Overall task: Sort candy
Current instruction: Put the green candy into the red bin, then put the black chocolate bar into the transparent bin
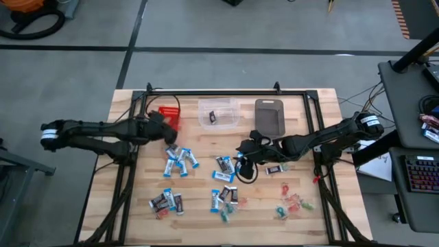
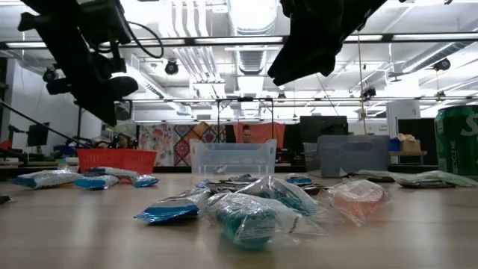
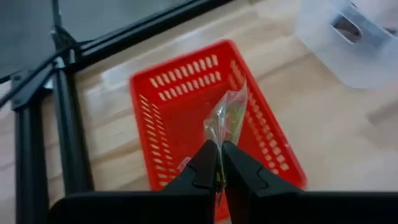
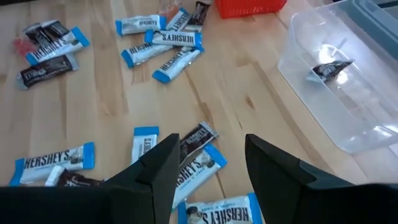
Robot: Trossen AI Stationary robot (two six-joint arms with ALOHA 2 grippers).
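Wrapped candy lies loose on the wooden table: blue-and-white bars (image 1: 180, 161), dark pieces (image 1: 274, 168) and small red and green sweets (image 1: 291, 204). My left gripper (image 1: 167, 130) is over the red bin (image 1: 169, 115), shut on a small clear-wrapped green-and-red candy (image 3: 227, 118). My right gripper (image 1: 241, 149) hangs open above blue-and-white bars (image 4: 199, 163) near the table's middle, touching nothing. One dark candy (image 4: 329, 68) lies in the clear bin (image 1: 218, 113). My left gripper pinches the clear wrapper's near end (image 3: 219, 144) between its two fingertips (image 3: 205, 163). The fingers slant down from the table's left side. The candy sticks out past the fingertips, lifted clear, over the red bin's floor (image 3: 180, 124).
The grey bin (image 1: 269, 116) stands right of the clear bin along the far edge. A black frame (image 1: 226, 92) runs around the table; its posts (image 3: 62, 124) stand close beside the red bin. A green can (image 2: 457, 142) stands at the right in the low view.
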